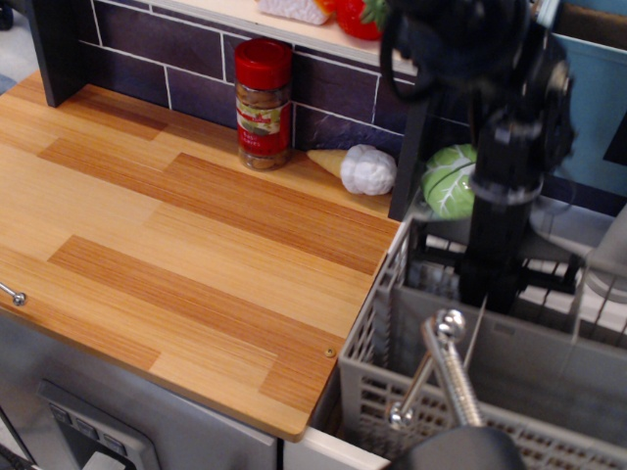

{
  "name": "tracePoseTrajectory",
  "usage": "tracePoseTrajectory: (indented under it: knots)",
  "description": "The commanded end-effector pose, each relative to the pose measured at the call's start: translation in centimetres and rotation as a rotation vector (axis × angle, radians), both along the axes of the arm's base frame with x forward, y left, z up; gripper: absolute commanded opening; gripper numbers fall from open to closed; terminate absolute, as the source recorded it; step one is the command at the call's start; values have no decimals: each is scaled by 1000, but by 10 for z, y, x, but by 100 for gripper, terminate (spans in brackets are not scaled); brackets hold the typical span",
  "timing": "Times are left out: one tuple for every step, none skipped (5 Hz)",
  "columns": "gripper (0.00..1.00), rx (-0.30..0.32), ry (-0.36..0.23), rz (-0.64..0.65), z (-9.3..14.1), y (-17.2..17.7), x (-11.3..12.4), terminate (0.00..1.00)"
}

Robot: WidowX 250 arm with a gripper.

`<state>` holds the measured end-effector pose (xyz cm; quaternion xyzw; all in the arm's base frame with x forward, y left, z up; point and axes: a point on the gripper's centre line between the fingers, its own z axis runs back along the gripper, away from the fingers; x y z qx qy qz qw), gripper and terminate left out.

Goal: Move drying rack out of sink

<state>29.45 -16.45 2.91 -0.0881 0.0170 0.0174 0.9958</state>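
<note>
A: Wood-grain table (186,255) is seen at left, dark purple tile backsplash (186,59) behind it, a shelf (284,22) above, grey cabinet front (118,411) below.

B: Items on it?

A: A red-capped spice jar (263,103) is stood against the tiles; its label is too blurred to be read. White garlic (367,169) is laid beside it, a green cabbage (449,180) further right.

B: Task thing?

A: The drying rack (470,392), grey lattice, is seen in the sink (323,453) at right, its left edge against the table. A chrome faucet (446,377) is in front.

B: Fingers?

A: The gripper (495,284) is lowered into the rack; the fingers are blurred, so apart or clamped cannot be told.
</note>
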Motion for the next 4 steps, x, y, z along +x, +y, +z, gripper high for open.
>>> tracePoseTrajectory:
  knots:
    - [0, -127, -108, -41, 121, 16, 13, 0]
    - [0, -93, -109, -75, 149, 48, 3, 0]
    - [0, -21, -101, -114, 143, 94, -4, 0]
    - [0, 35, -120, -123, 134, 143, 0, 0]
